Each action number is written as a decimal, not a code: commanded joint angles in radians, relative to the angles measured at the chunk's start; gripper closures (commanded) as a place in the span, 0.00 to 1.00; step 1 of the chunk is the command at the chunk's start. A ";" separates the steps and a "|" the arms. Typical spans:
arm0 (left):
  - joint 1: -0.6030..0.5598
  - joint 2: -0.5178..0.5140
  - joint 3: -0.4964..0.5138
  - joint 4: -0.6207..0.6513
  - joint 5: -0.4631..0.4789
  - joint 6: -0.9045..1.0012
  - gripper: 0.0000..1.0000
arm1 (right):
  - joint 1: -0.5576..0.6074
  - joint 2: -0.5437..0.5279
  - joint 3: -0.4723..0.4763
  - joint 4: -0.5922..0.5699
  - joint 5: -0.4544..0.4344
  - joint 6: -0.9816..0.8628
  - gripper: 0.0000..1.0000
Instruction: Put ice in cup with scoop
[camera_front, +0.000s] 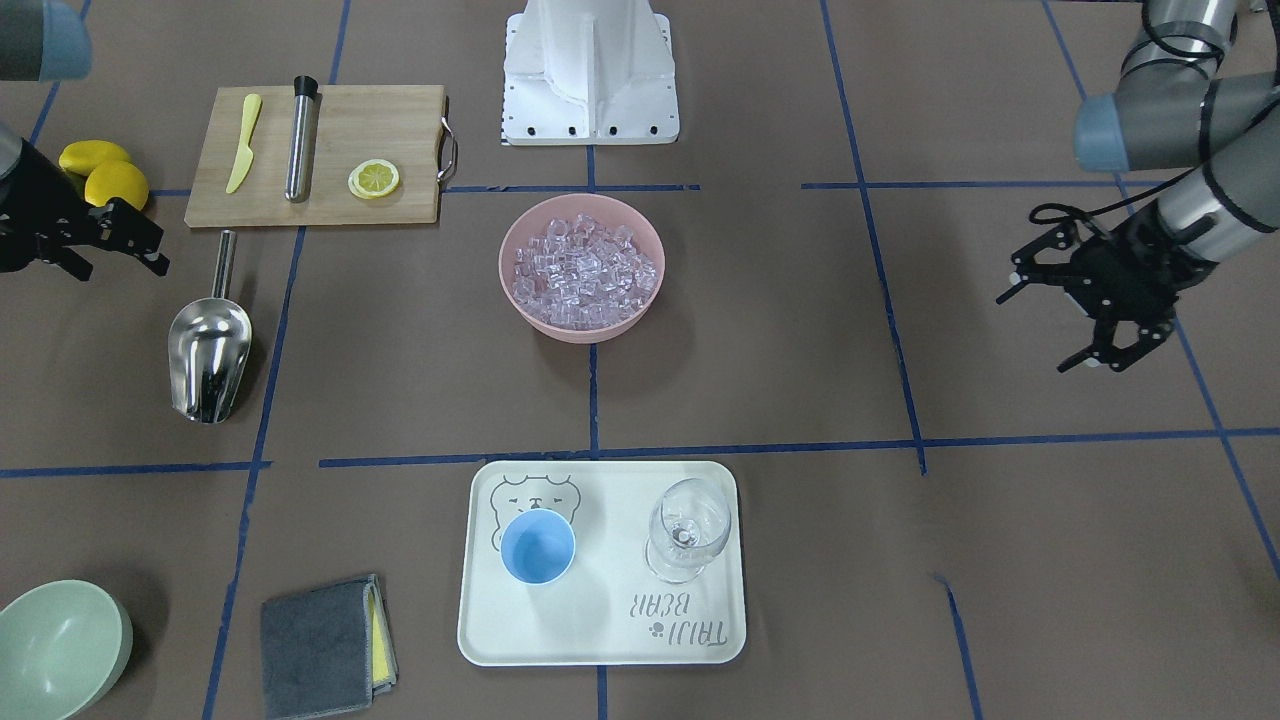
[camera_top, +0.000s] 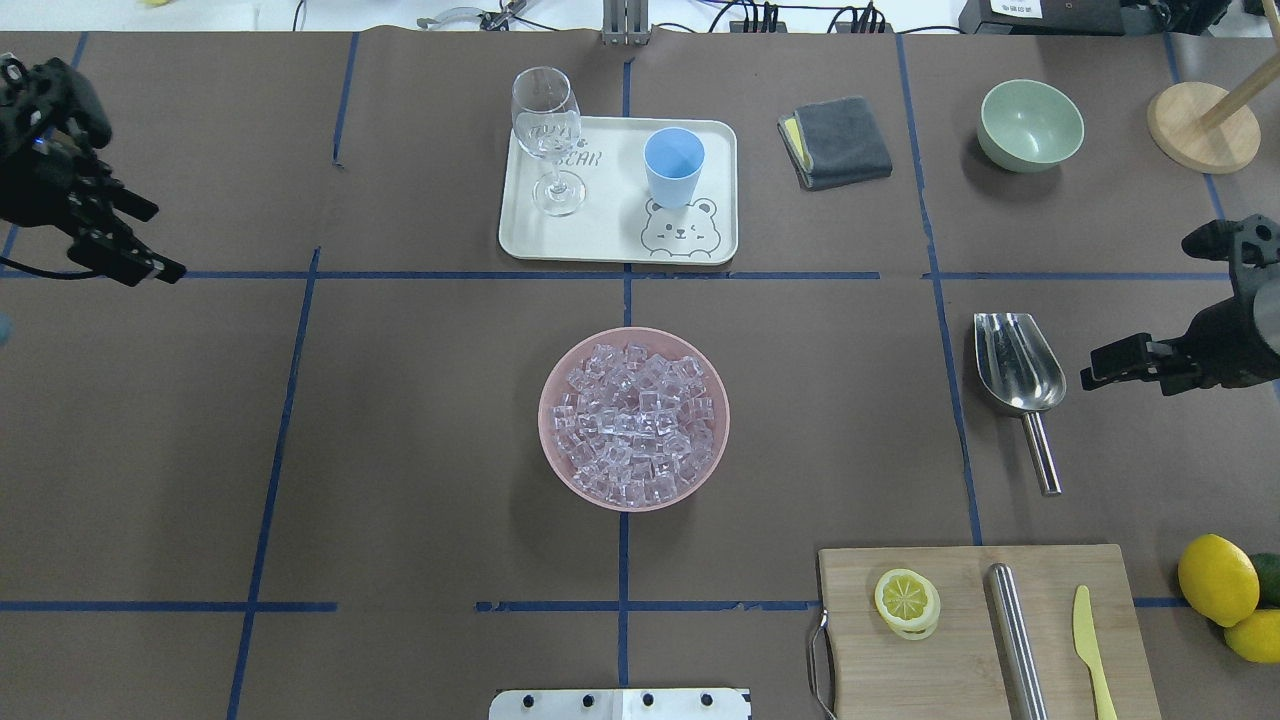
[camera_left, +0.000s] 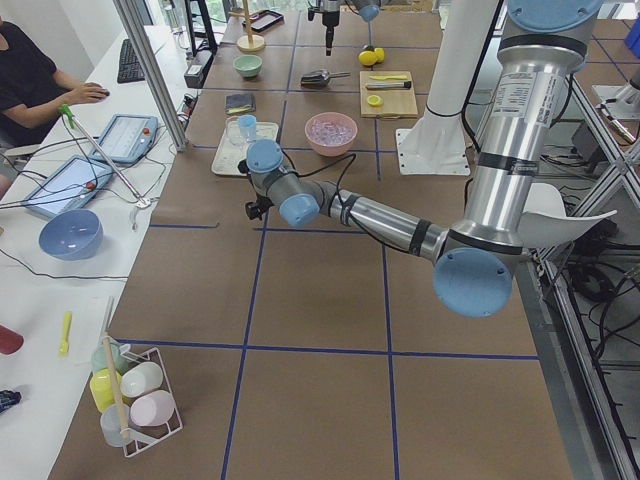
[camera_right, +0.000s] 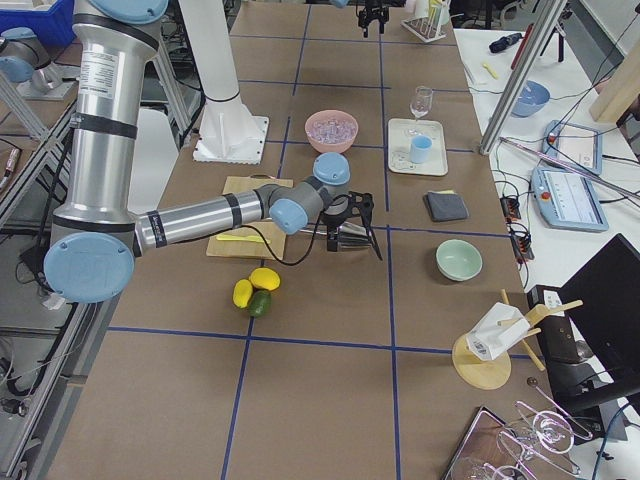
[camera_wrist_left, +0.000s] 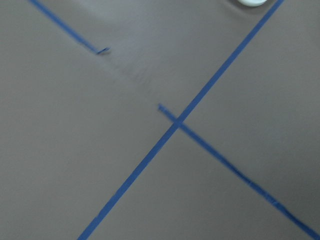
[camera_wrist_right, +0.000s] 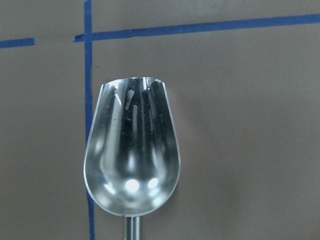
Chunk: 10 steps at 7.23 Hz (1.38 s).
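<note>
My right gripper (camera_front: 124, 270) hangs released, its jaws spread with nothing between them, well above the worktop (camera_front: 760, 330). Read from the overhead view, with twelve pointing away from my base, it sits at three o'clock of the scoop (camera_front: 210, 360), near it but not touching. My wrist camera looks down into the shiny trough, with the handle leaving that view at six. The scoop lies flat, mouth toward twelve and thin handle toward about five. My left gripper (camera_front: 1035, 332) is far off at nine o'clock, also released but moving.

The ice (camera_front: 585, 275) is heaped in the pink bowl (camera_front: 512, 235) at nine o'clock from the scoop, well apart from it. The cup (camera_front: 538, 546) stands upright and looks empty on the white tray (camera_front: 600, 630), at roughly twelve from the bowl, with a wine glass (camera_front: 688, 525) at its nine.

I judge this the first step: fetching the scoop, with no ice moved yet. Next I need to set my jaws across the handle, come down and close on it. It is a slim, round bar lying against the worktop, so I expect it could roll or slip if I close off-centre.
</note>
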<state>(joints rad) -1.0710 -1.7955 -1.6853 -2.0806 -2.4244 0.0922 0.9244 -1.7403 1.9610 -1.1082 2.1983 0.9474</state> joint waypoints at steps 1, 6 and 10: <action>0.174 -0.109 0.007 -0.006 0.045 0.003 0.00 | -0.114 -0.033 0.063 0.008 -0.063 0.136 0.00; 0.364 -0.197 0.013 -0.024 0.179 0.006 0.00 | -0.380 -0.048 0.073 0.011 -0.418 0.332 0.00; 0.442 -0.196 0.105 -0.169 0.179 0.011 0.00 | -0.467 -0.079 0.059 0.077 -0.571 0.413 0.03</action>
<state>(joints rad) -0.6458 -1.9906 -1.6091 -2.1981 -2.2458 0.1041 0.4680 -1.8091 2.0288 -1.0414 1.6399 1.3524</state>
